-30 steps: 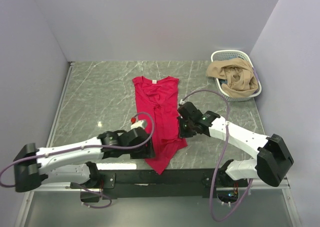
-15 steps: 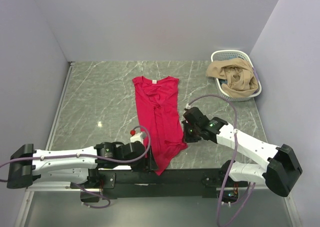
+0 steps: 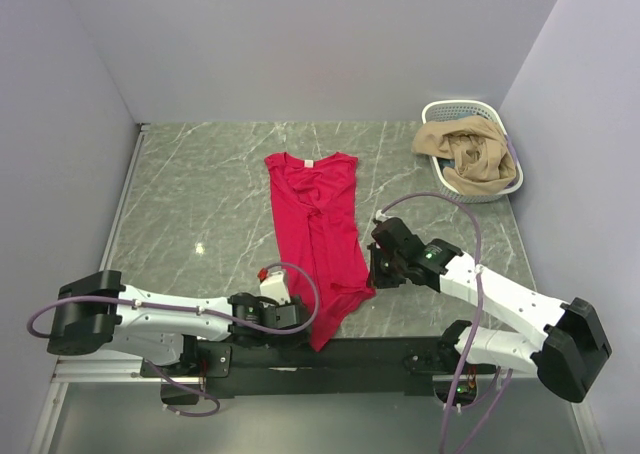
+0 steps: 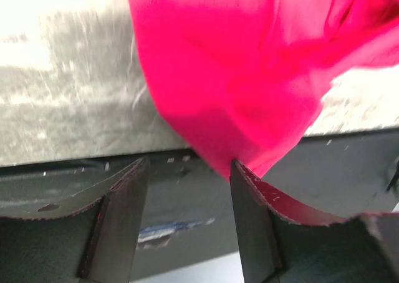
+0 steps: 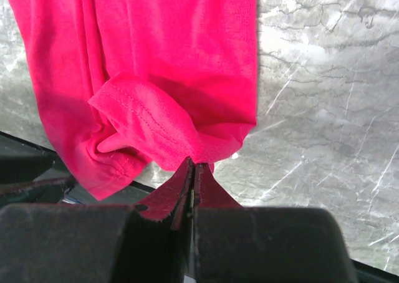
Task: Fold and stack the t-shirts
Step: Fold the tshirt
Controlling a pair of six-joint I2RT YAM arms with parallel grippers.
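The right gripper (image 5: 192, 166) has its two fingers pressed flat together, with a bit of stitched hem from the plain crimson-red cloth t-shirt (image 3: 318, 224) nipped between the tips at the shirt's lower right corner. The left gripper (image 4: 187, 167) stands wide apart with nothing in it. The shirt's lowest tip hangs over the near edge of the grey marbled table (image 3: 200, 194) and meets the inner face of one finger rather than sitting squarely in the gap.

The shirt lies lengthways in the middle of the table, neck label away from the arms, creased down its centre and narrowing toward the bottom. Well off in the far right corner sits the white plastic lattice basket (image 3: 447, 106), heaped with tan cloth (image 3: 465, 154).

From where I stand, the job now is to take hold of that hanging tip. The left arm wants to shift sideways until the cloth lies between both fingers, then close firmly. After that, both sides should rise level, or the fold will likely skew.
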